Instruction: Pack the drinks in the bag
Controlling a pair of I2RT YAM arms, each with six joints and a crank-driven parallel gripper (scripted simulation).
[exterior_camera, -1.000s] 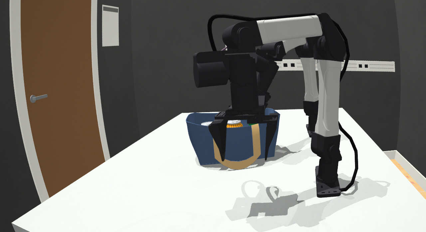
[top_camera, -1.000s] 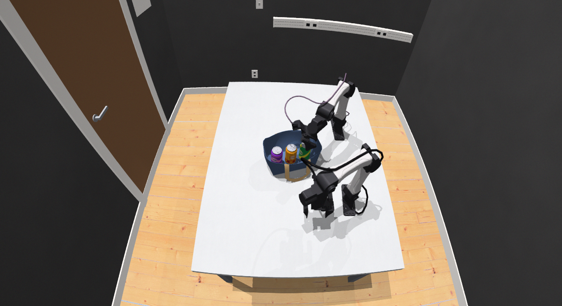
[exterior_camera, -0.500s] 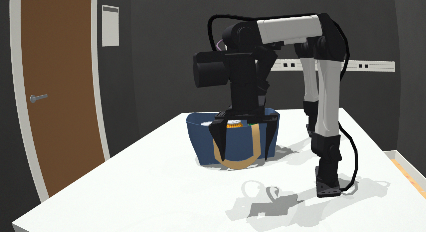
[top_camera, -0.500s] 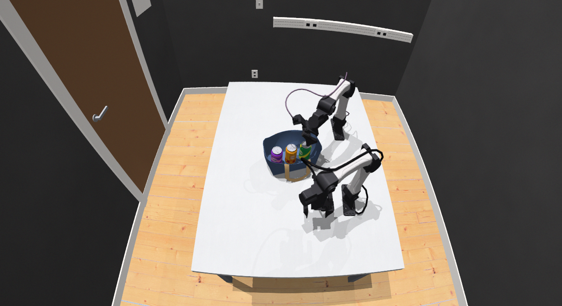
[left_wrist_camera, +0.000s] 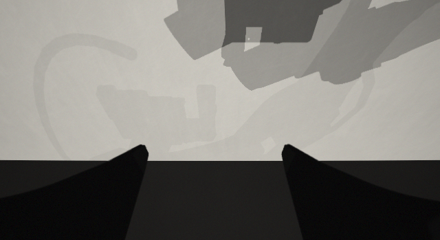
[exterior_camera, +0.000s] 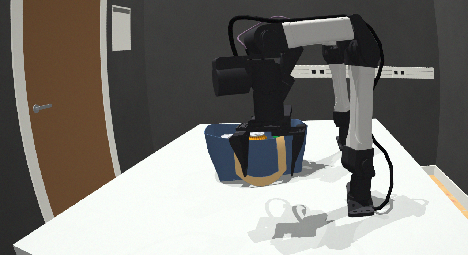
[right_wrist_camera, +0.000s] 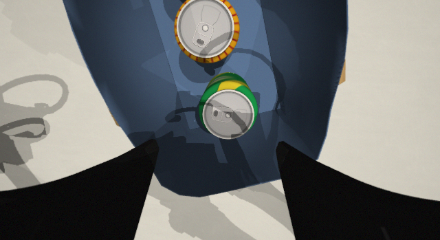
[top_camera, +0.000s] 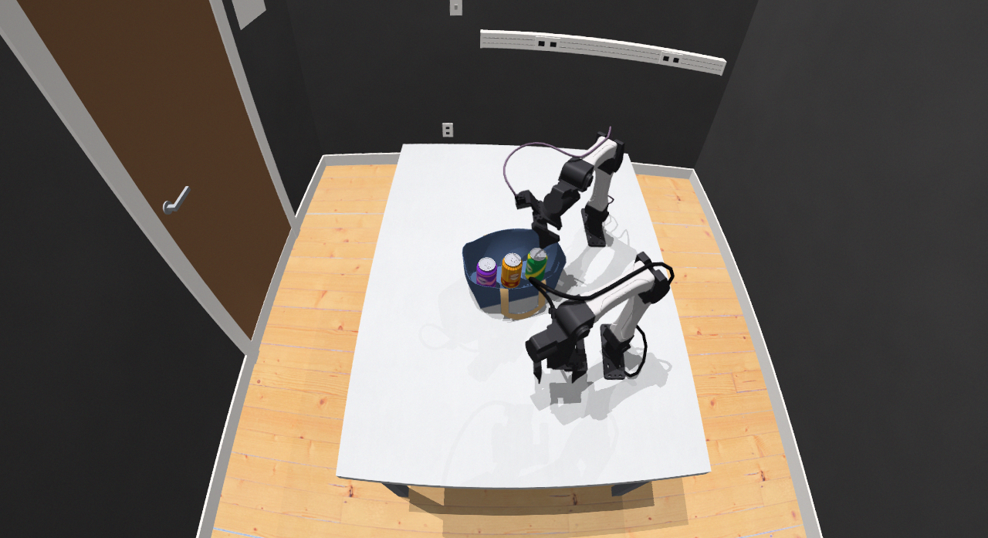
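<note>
The blue canvas bag [top_camera: 488, 299] [exterior_camera: 215, 155] [right_wrist_camera: 103, 78] stands with its walls up. Inside are a purple can [top_camera: 486, 273] [exterior_camera: 226, 135], an orange can [top_camera: 512, 273] [exterior_camera: 257, 137] in the middle and a green can [top_camera: 535, 266] [right_wrist_camera: 228, 109]. The purple and orange cans look upright; the green one seems to lean slightly toward the bag's arm-side end. My right gripper [right_wrist_camera: 217, 144] is open and empty above that end, clear of the green can. My left gripper [top_camera: 556, 380] [exterior_camera: 268, 176] [left_wrist_camera: 214, 148] is open and empty above the table, apart from the bag.
A tan handle [top_camera: 516, 315] [exterior_camera: 261, 180] hangs outside the bag's wall on the left arm's side. Both arm bases stand on the white table [top_camera: 414, 397] [exterior_camera: 131, 214] near one long edge. Another table edge shows beyond the left fingertips.
</note>
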